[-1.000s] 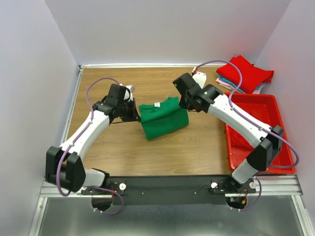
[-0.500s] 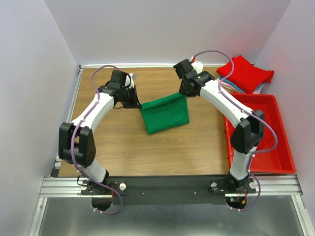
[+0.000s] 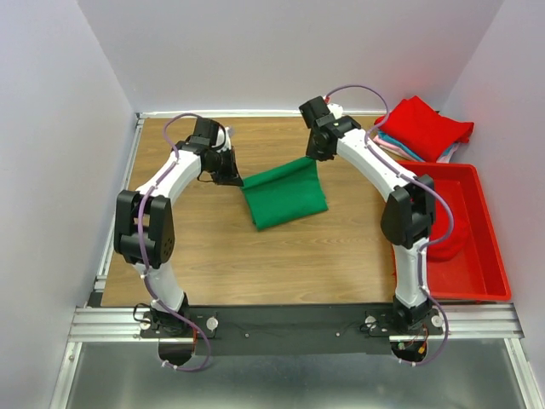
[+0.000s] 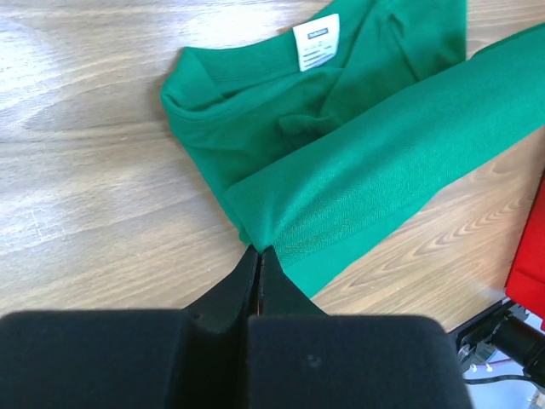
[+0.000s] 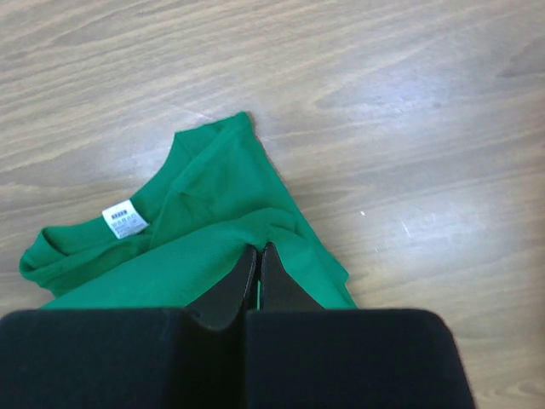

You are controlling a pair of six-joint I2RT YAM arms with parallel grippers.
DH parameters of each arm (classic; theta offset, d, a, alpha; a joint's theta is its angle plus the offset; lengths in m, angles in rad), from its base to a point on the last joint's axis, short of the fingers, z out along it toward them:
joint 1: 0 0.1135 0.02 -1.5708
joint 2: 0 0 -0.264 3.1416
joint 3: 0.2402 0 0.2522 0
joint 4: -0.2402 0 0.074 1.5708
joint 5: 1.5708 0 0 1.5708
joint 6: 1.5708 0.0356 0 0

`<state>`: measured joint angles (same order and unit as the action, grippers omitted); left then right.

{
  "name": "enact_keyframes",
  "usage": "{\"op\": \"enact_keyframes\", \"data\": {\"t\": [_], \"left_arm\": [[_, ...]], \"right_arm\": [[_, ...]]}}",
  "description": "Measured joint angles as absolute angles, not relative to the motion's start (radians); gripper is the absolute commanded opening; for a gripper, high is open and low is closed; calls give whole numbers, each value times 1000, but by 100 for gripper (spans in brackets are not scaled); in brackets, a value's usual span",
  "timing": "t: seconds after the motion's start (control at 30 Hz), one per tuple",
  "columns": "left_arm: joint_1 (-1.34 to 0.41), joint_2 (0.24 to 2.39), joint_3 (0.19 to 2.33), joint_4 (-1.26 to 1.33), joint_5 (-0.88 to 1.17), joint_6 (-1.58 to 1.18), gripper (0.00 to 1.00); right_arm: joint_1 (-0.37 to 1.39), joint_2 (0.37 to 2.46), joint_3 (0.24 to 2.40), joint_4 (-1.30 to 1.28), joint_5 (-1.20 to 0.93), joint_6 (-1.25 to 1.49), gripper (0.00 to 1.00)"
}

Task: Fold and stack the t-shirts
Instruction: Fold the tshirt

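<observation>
Wood-grain table (image 3: 213,247) boxed in by pale walls on three sides, with both arm bases on a black rail along the near edge. About mid-table and slightly toward the far side, between the two arms, the green t-shirt (image 3: 285,194).

Pinching its left corner, the left fingers (image 4: 255,264), pressed fully together with no gap, on a folded-over band of green cloth raised off the wood. At the right end of that band, the right fingers (image 5: 255,260), likewise closed tight on the fabric's edge. Stretched between the two grips, a smooth span of green. Below it in the wrist views, the collar part lying flat on the table, with the white neck label (image 4: 316,43) facing up. Near edge of the shirt resting on the table in the overhead view.

At the far right corner, a stack of folded t-shirts (image 3: 443,141): a red one (image 3: 424,126) on top, with pink and light blue edges (image 3: 385,143) showing beneath it on the left. Just nearer than the stack, along the right side, a red bin (image 3: 464,200). Inside it, something red, partly hidden behind the right arm; cannot tell what. Looping above each arm near the wrist, a purple cable (image 3: 358,89).
</observation>
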<state>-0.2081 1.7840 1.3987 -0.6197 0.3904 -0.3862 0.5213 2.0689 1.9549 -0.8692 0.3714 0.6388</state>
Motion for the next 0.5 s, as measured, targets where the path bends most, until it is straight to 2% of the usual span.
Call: {"op": "enact_keyframes", "data": {"t": [0.07,0.1,0.13,0.17,0.2,0.23,0.3,0.5], "left_arm": [[-199,1802,1400,-618,394,-386,0],[-195,1810,1401,-615,395,-387,0],[-191,1819,1402,-614,395,-388,9],[-184,1832,1407,-612,396,-390,39],[-176,1849,1414,-611,396,-391,51],[-170,1860,1422,-612,393,-390,65],[-144,1885,1452,-624,374,-403,81],[-91,1898,1550,-634,329,-400,83]], "right_arm": [[517,2101,1982,-867,361,626,1],[515,2119,1998,-865,355,621,8],[514,2133,2013,-864,350,617,19],[511,2156,2037,-862,340,609,55],[509,2170,2051,-861,335,607,69],[504,2191,2075,-861,331,598,78],[486,2222,2120,-862,315,579,88],[413,2223,2157,-843,234,537,92]]}}
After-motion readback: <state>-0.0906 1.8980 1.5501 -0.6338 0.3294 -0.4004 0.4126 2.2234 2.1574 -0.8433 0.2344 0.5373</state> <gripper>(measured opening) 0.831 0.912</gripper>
